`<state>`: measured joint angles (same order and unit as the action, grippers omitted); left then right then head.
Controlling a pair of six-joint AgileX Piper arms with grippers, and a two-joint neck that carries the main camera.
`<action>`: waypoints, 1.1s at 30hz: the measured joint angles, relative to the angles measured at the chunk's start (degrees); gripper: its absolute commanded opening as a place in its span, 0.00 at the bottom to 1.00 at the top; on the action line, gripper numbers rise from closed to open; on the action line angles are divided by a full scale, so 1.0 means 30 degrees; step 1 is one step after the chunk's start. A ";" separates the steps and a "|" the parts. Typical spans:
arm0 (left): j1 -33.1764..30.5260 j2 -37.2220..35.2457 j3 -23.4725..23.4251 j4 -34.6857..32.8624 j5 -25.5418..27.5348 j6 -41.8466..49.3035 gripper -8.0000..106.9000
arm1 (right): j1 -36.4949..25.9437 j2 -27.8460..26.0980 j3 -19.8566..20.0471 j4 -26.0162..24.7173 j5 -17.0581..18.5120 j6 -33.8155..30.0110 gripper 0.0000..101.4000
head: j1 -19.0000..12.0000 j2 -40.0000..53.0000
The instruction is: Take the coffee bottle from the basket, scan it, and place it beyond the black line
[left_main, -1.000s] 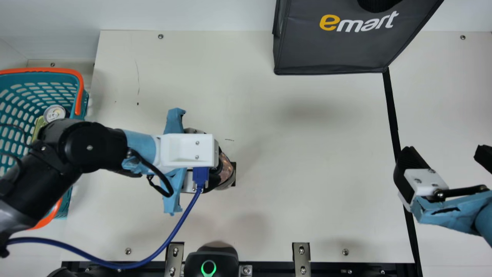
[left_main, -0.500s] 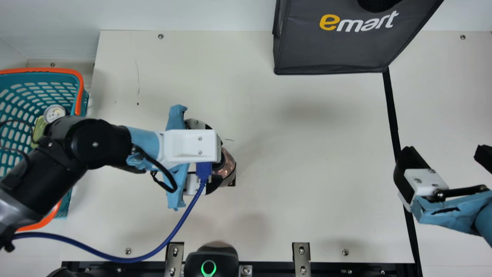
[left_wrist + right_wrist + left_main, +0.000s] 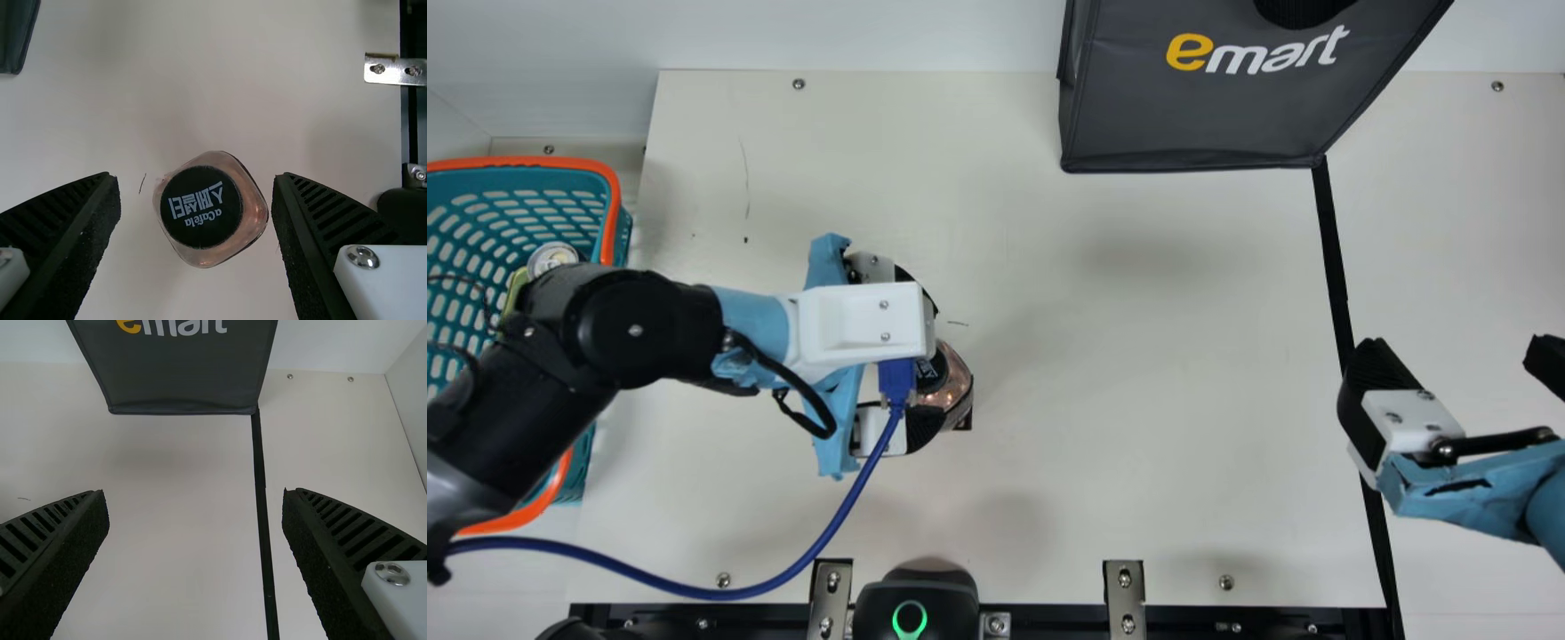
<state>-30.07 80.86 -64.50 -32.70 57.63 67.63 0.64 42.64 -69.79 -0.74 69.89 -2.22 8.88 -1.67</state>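
I have the coffee bottle [image 3: 958, 378], a copper-brown, square-bodied bottle with a round black cap [image 3: 202, 207], upright on the cream bench [image 3: 1138, 373]. It sits on the basket side of the black line [image 3: 1332, 258]. White lettering in two lines, one larger than the other, runs across the cap.

My left pincer [image 3: 929, 357] is above the bottle, part of which it hides from the neck camera. Looking through the left wrist camera, I see its black ribbed fingers [image 3: 63, 230] spread wide, the cap and shoulders between them with a gap on either side; it grips nothing.

At my right, the right pincer [image 3: 1455, 345] is wide open too and has hold of nothing, with one finger over the black line.

At my far left is the teal slatted plastic basket [image 3: 560, 182] with its orange handle [image 3: 616, 209]; in it I can make out a silver-topped can [image 3: 553, 256] beside a yellow-green item [image 3: 516, 289]. Bold yellow and white lettering marks the dark grey fabric bag [image 3: 1192, 133] at the bench's far side. A green ring glows on the black rounded scanner [image 3: 871, 609] at the near edge.
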 measured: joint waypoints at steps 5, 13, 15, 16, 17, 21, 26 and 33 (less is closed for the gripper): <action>-0.0040 -0.0522 -0.0188 0.0000 0.0199 -0.1583 0.85 | 0.0000 0.0000 0.0000 0.0000 0.0000 0.0000 0.90 | 0.0000 0.0000; -0.0236 -0.1656 -0.0273 0.0583 0.0046 -0.4779 0.85 | 0.0000 0.0000 0.0000 0.0000 -0.0021 0.0000 0.90 | 0.0000 0.0000; -0.0350 -0.1995 -0.0235 0.0935 -0.0250 -0.5610 0.85 | 0.0000 0.0000 0.0000 0.0000 -0.0003 0.0000 0.90 | 0.0000 0.0000; -0.0397 -0.2169 -0.0161 0.1154 -0.0329 -0.6093 0.85 | 0.0000 0.0000 0.0000 0.0000 -0.0003 0.0000 0.90 | 0.0000 0.0000; -0.0438 -0.2304 -0.0158 0.1307 -0.0446 -0.6487 0.85 | 0.0000 0.0000 0.0000 0.0000 -0.0003 0.0000 0.90 | 0.0000 0.0000; -0.0803 -0.2973 0.0002 0.2295 -0.1015 -0.8652 0.85 | 0.0000 0.0000 0.0000 0.0000 -0.0003 0.0000 0.90 | 0.0000 0.0000; -0.1488 -0.3834 0.0231 0.4016 -0.1673 -1.1377 0.85 | 0.0000 0.0000 0.0000 0.0000 -0.0003 0.0000 0.90 | 0.0000 0.0000; -0.2342 -0.5055 0.0692 0.6919 -0.2122 -1.5672 0.85 | 0.0000 0.0000 0.0000 0.0000 -0.0003 0.0000 0.90 | -0.0029 -0.0029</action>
<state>-37.10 65.70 -62.42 -11.94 51.26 20.61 0.64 42.64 -69.79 -0.74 69.88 -2.22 8.79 -1.76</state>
